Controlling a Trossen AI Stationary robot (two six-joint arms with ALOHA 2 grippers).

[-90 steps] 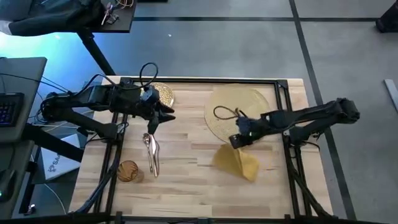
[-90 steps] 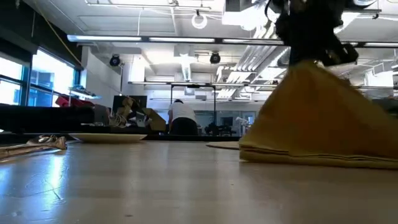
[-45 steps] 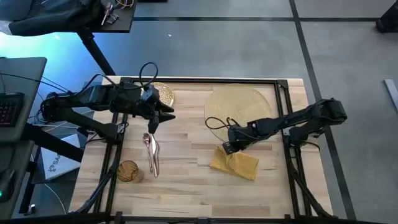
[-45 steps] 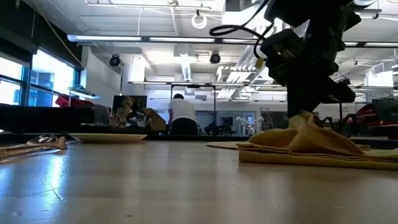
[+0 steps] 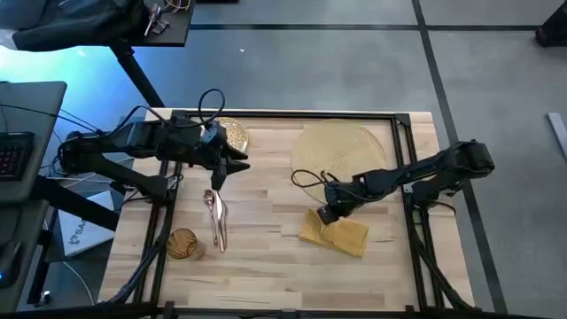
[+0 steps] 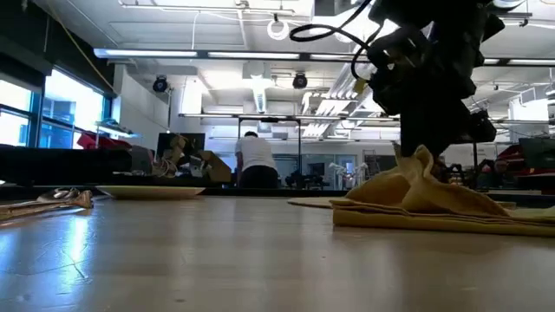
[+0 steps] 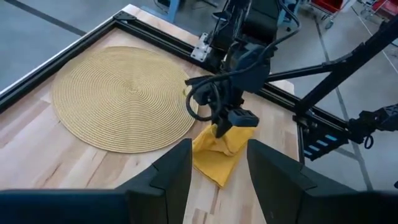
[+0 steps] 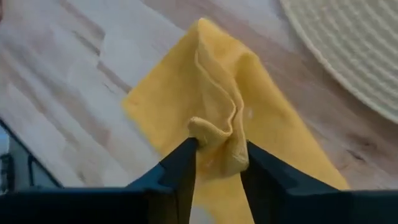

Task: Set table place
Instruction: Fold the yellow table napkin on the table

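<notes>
Directly under our right gripper (image 8: 214, 163), open around a raised fold, the napkin (image 5: 335, 235) lies just beside the mat (image 5: 347, 151); our open left gripper (image 5: 232, 163) waits well apart.

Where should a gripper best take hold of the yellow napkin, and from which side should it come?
Probably at the raised fold in the middle of the napkin, coming from above. The rest of the cloth lies flat on the table, offering little to pinch, while this ridge stands up. The right gripper is open over it there, just short of the woven mat.
</notes>
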